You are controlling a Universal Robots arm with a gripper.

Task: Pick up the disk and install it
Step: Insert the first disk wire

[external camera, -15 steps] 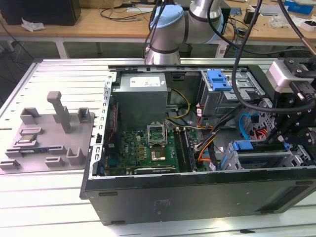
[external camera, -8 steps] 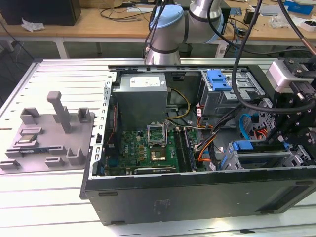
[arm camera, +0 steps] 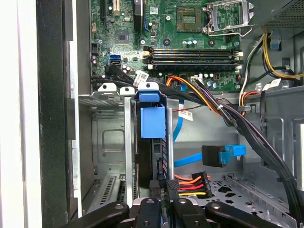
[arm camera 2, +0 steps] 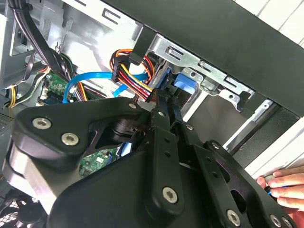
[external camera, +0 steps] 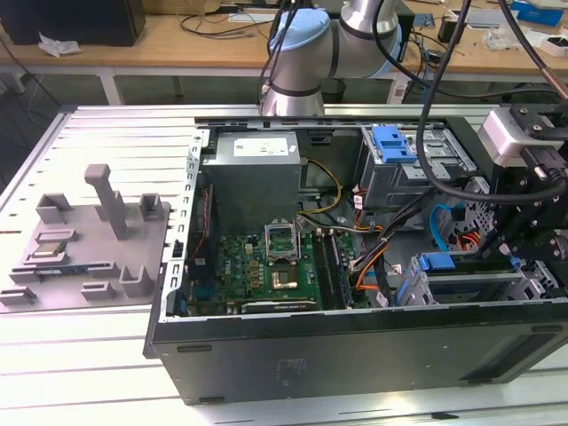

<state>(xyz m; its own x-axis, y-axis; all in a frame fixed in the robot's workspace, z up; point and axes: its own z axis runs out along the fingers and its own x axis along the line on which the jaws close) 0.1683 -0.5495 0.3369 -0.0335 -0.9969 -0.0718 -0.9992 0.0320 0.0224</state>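
The tool (arm camera: pixel 161 192), clamped narrow on the disk's (arm camera: pixel 152 142) rear edge, holds it upright to fit the drive bay (arm camera: pixel 109 137).

Disk (arm camera: pixel 151 142) — upright, in drive bay (arm camera: pixel 109 137)

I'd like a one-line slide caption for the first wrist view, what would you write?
The gripper poised at the end of the blue-framed disk standing on edge in the drive bay of an open computer case, below the motherboard.
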